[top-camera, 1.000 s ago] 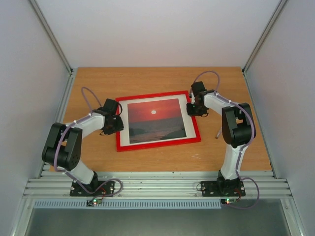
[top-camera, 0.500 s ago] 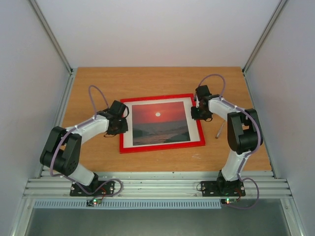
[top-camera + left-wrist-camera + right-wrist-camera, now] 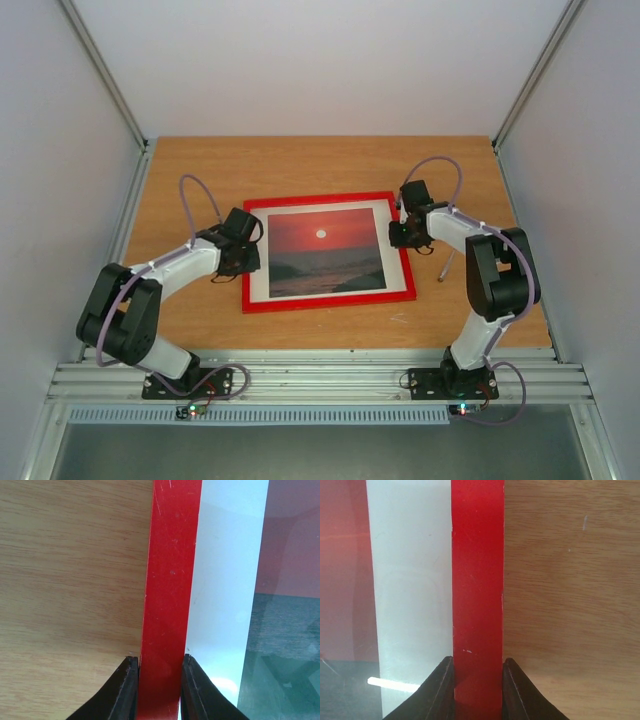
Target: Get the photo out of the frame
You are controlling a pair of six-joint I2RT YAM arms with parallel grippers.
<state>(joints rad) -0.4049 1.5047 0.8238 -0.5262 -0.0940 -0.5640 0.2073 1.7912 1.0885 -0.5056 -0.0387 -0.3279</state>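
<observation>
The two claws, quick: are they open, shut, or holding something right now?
Left gripper: closed, clamped on the red frame, one side rail.
Right gripper: closed, clamped on the frame's opposite rail.

Thin pale stick (image 3: pixel 445 266) on bench (image 3: pixel 300 165), right of frame (image 3: pixel 325 303) — too small to identify. Wrist views crop frame and photo (image 3: pixel 325 250) to narrow strips — rest out of shot.

Item one on my overhead feed: wooden table (image 3: pixel 300 165), light brown grain. Lying on it, centre: frame (image 3: pixel 330 301), thin, bright red, face up. Lying on it, near the frame's right edge but apart from it: one small thin pale stick (image 3: pixel 446 266).
</observation>
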